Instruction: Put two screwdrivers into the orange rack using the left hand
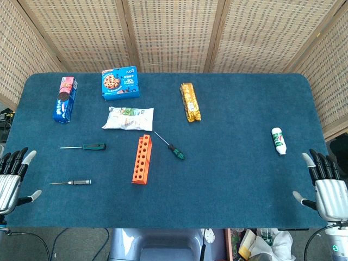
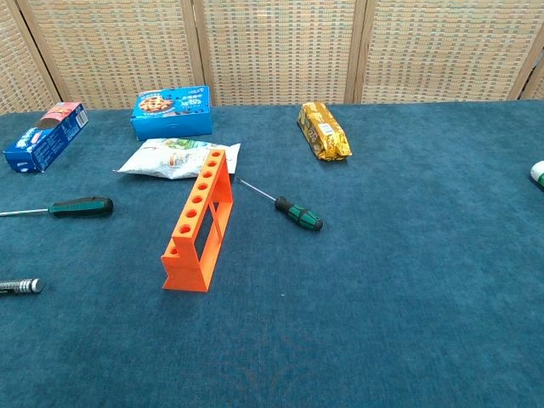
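Note:
The orange rack [image 1: 141,159] [image 2: 199,219] stands upright mid-table with a row of empty holes on top. Three screwdrivers lie flat around it: a dark green-handled one [image 1: 84,146] [image 2: 70,206] to its left, a silver-and-black one [image 1: 73,182] [image 2: 19,286] nearer the front left, and a green-and-black one [image 1: 171,147] [image 2: 287,208] just right of the rack. My left hand [image 1: 12,175] hovers at the front left edge, fingers spread, holding nothing. My right hand [image 1: 324,185] waits at the front right edge, likewise empty. Neither hand appears in the chest view.
A white snack bag [image 1: 128,118] lies just behind the rack. Further back are a blue cookie box [image 1: 120,82], a blue-and-pink cookie pack [image 1: 65,99] at far left and a gold packet [image 1: 190,101]. A small white bottle [image 1: 279,140] lies at the right.

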Tool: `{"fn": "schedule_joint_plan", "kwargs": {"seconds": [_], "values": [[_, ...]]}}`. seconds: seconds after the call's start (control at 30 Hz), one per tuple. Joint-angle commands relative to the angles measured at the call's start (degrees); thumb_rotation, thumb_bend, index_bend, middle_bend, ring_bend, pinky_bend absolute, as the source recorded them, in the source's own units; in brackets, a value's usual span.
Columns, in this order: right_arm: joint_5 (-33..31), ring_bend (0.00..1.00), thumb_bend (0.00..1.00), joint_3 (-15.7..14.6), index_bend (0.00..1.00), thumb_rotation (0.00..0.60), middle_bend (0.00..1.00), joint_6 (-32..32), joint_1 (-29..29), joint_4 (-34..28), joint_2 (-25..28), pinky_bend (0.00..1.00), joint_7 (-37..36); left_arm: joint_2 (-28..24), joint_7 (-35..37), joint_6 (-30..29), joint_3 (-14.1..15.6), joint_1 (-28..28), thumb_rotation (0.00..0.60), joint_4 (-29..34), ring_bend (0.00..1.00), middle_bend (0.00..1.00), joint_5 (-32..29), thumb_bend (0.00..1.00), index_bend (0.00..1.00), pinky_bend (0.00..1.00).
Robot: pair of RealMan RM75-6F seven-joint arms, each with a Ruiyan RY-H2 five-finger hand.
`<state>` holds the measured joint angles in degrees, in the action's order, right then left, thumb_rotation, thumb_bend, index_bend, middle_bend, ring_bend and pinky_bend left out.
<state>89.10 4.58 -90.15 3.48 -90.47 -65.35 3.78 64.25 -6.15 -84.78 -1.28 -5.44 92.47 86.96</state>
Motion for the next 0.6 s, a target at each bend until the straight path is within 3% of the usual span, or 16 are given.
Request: {"fn": "schedule_joint_plan", "kwargs": {"seconds": [0.03, 0.3, 0.33, 0.47, 0.5, 0.6], "values": [[-0.06, 0.0, 0.0, 0.01, 0.0, 0.6, 0.0, 0.05, 0.0, -0.02, 0.01, 0.0, 0.05, 0.06, 0.01, 0.41, 0.08, -0.19, 0.6, -0.18, 0.0, 0.0, 0.03, 0.0, 0.0, 0.0], [-0.4, 0.0, 0.0, -0.05, 0.0, 0.6, 0.0, 0.69, 0.1, -0.57, 0.09, 0.0, -0.02, 3.36, 1.62, 5.75, 0.27, -3.28, 0.6, -4.49, 0.0, 0.0, 0.27, 0.0, 0.01, 0.0], [-0.44, 0.0, 0.0, -0.04, 0.0, 0.6, 0.0, 0.75, 0.13, -0.59, 0.12, 0.0, -0.05, 3.66, 2.08, 6.89, 0.33, -3.74, 0.6, -4.68, 0.0, 0.0, -0.07, 0.0, 0.03, 0.0], [-0.82, 0.0, 0.0, 0.05, 0.0, 0.6, 0.0, 1.31, 0.31, -0.62, 0.32, 0.0, -0.41, 5.83, 3.58, 13.87, 0.19, -6.82, 0.6, -5.94, 0.0, 0.0, -2.58, 0.0, 0.3, 0.0], [-0.91, 0.0, 0.0, 0.11, 0.0, 0.6, 0.0, 1.58, 0.45, -0.66, 0.43, 0.0, -0.63, 7.55, 3.68, 18.11, 0.52, -8.39, 0.6, -6.57, 0.0, 0.0, -4.02, 0.0, 0.33, 0.0], [-1.05, 0.0, 0.0, 0.04, 0.0, 0.6, 0.0, 2.1, 0.6, -0.91, 0.74, 0.0, -1.27, 9.07, 2.63, 21.01, -0.17, -9.81, 0.6, -7.21, 0.0, 0.0, -6.49, 0.01, 0.39, 0.0]]}}
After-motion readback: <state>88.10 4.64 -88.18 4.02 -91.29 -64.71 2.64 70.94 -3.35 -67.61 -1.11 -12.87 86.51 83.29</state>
